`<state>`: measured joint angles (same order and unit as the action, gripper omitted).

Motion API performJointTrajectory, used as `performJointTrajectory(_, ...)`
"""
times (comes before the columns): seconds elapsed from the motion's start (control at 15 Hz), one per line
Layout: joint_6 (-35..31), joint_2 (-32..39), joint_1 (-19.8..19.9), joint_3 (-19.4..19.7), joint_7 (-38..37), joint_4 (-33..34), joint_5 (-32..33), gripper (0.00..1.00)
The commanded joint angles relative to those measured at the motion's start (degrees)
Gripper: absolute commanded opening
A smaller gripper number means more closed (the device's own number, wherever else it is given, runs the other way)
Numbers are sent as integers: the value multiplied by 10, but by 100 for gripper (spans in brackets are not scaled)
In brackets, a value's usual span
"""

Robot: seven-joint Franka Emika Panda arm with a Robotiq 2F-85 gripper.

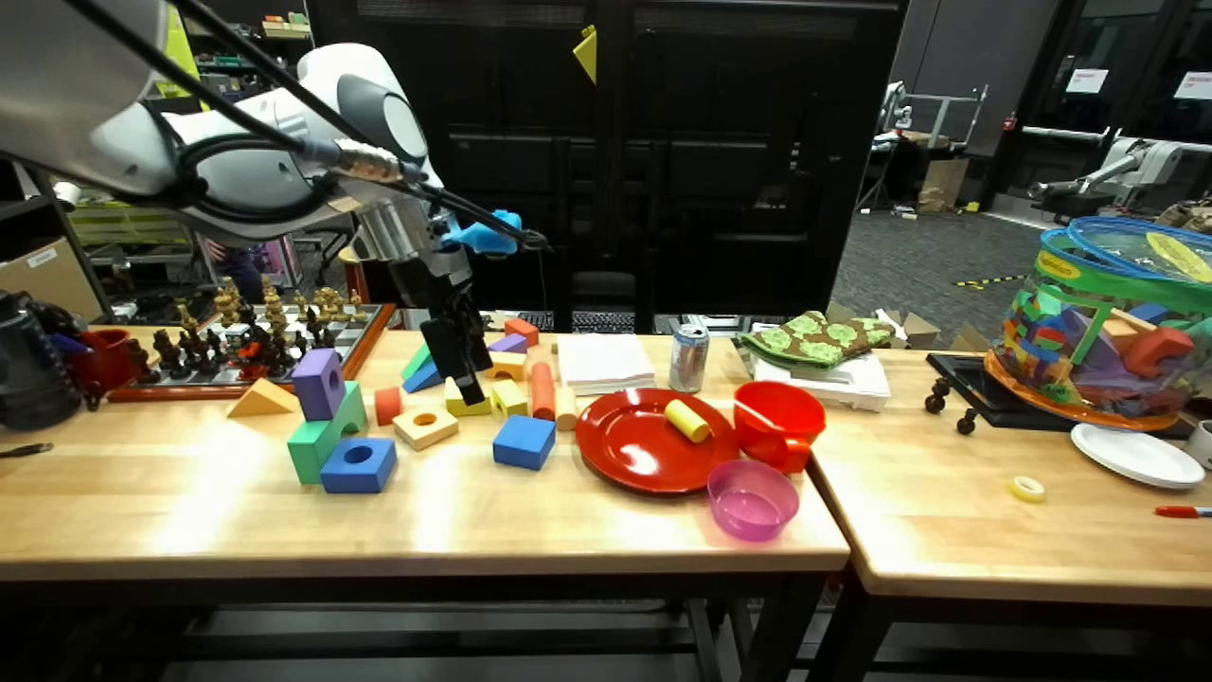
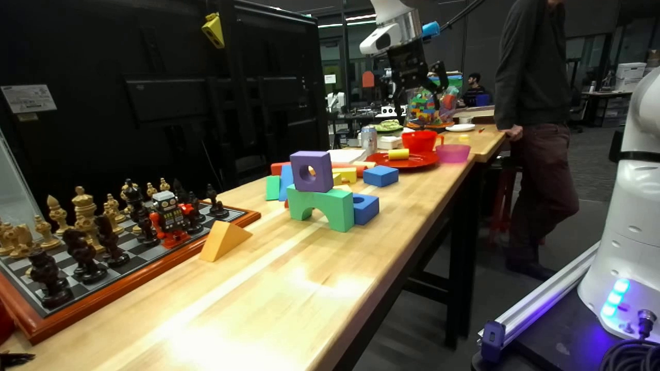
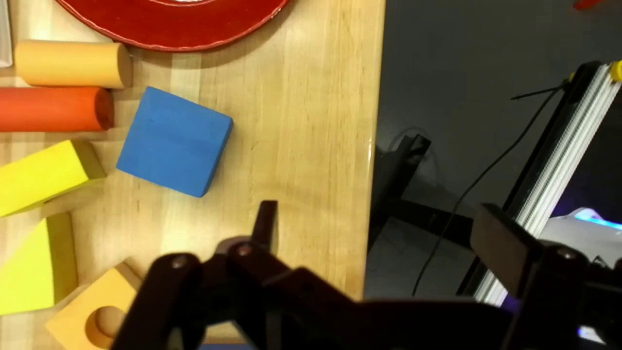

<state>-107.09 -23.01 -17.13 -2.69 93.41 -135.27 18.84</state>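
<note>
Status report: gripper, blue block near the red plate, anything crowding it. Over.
Gripper open, empty. Blue block on the table, not touched. Long red cylinder lying close beside.

Up high hangs the gripper (image 2: 418,98), jaws spread apart! Below on the table (image 2: 252,293), a purple block (image 2: 322,164) sits atop the green arch (image 2: 322,200); beyond it lies a plain blue block (image 2: 380,175), near the red plate (image 2: 412,163) with a yellow cylinder (image 2: 398,154) on it. And look, a toy robot (image 2: 170,219) stands among the chess pieces (image 2: 83,208) on the board (image 2: 124,283)!
</note>
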Motion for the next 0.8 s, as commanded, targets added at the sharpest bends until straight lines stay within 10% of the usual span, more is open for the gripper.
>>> performJointTrajectory(0.0, 45, -7, 16, 9, 130, 28, 20, 100)
performJointTrajectory(0.73, 182, 23, 34, 7, 401, 90, 127, 100)
